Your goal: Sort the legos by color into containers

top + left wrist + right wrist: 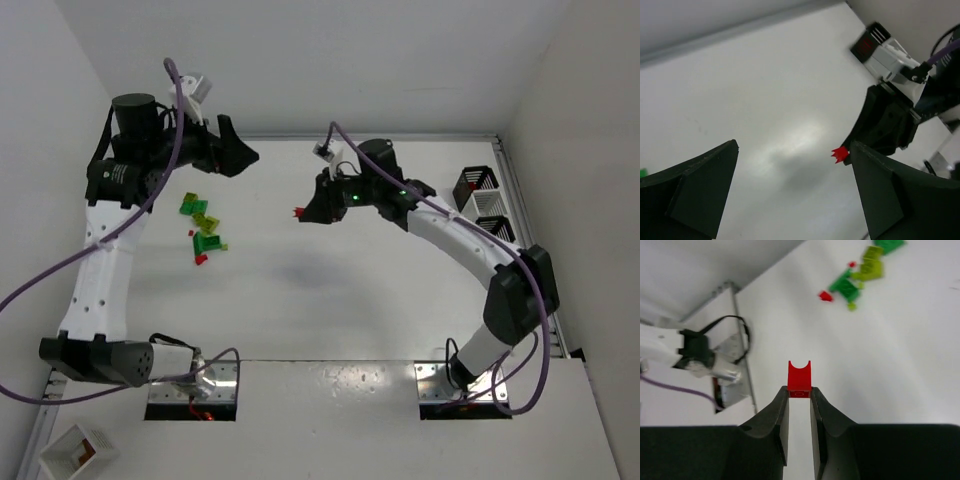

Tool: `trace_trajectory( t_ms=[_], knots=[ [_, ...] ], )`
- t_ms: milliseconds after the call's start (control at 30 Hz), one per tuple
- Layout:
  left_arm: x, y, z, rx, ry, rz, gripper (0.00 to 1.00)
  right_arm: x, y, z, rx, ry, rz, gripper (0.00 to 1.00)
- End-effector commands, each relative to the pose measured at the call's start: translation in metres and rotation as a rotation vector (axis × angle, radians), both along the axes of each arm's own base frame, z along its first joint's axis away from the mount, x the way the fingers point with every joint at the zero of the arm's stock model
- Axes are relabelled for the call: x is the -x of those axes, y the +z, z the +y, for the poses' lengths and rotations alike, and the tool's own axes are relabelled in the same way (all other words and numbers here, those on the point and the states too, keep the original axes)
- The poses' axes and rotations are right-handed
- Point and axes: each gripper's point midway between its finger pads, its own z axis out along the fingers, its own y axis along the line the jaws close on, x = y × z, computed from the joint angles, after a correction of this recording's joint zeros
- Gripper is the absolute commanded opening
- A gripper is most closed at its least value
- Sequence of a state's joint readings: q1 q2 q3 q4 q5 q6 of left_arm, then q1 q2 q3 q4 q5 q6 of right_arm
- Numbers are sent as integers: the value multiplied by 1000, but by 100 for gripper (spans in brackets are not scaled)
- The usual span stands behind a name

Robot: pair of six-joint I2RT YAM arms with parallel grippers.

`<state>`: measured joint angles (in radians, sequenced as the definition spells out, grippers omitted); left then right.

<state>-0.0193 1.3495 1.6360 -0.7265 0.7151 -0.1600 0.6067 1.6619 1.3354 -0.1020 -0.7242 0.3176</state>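
My right end effector (799,391) was pinched narrow on one red lego (799,376). It gripped the lower end, so the rest of the piece stood out past the fingertips along their line, above the bare table (330,300). My left end effector (794,150) hung spread wide and empty toward the far left corner. From the red lego, the containers (476,183) lay off to the right. They were black slatted bins in a row against the table's right edge near the far corner, with a white bin (490,205) between them. The loose legos (205,225), green, lime and red, lay scattered on the opposite side, nearer the left edge. I judged my right arm much the nearer to the bins, so the carry looked like a swing rightward. Which bin should take red I could not tell, since their insides did not show. The right wrist view gave the grip plainly but no bins; the top and left wrist views held those. The left wrist view caught the red piece from the side.
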Motion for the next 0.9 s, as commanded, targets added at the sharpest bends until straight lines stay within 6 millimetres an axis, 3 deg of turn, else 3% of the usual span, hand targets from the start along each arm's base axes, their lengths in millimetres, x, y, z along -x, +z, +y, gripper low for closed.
trace_trajectory(
  t_ms=[0, 33, 133, 233, 267, 333, 500, 533, 600, 633, 667, 733, 767, 800, 833, 867],
  knots=[
    [-32, 16, 38, -113, 364, -79, 100, -21, 3, -47, 121, -144, -118, 1],
    [-32, 18, 36, -142, 378, -92, 100, -32, -8, -70, 190, -210, -124, 1],
    [-34, 19, 40, -284, 436, -154, 100, -49, -20, -110, 277, -338, -138, 0],
    [-37, 28, 27, -468, 480, -244, 100, -64, -37, -156, 350, -468, -87, 0],
    [-35, 35, 12, -490, 462, -283, 100, -71, -41, -174, 372, -517, -68, 0],
    [-33, 41, 8, -578, 469, -332, 100, -81, -45, -199, 420, -597, -67, 0],
    [-27, 42, -33, -451, 355, -323, 100, -119, -37, -283, 530, -791, -103, 0],
    [-25, 42, -32, -365, 390, -277, 100, -123, -45, -297, 564, -812, -77, 0],
    [-23, 35, -39, -278, 336, -224, 100, -135, -41, -332, 599, -870, -80, 0],
    [-18, 33, -31, -263, 322, -217, 100, -137, -42, -343, 612, -883, -73, 0],
    [-10, 29, -40, -258, 244, -213, 100, -143, -44, -357, 638, -900, -81, 0],
    [-7, 31, -32, -313, 286, -247, 100, -147, -46, -387, 661, -945, -67, 0],
    [-15, 33, -2, -399, 455, -260, 100, -153, -41, -395, 663, -960, -79, 0],
    [-19, 39, 10, -432, 532, -285, 100, -155, -50, -403, 680, -960, -56, 0],
    [-21, 55, 30, -470, 631, -338, 100, -159, -46, -417, 688, -981, -61, 0],
    [-21, 55, 31, -491, 624, -347, 100, -160, -49, -422, 686, -982, -42, 0]
  ],
)
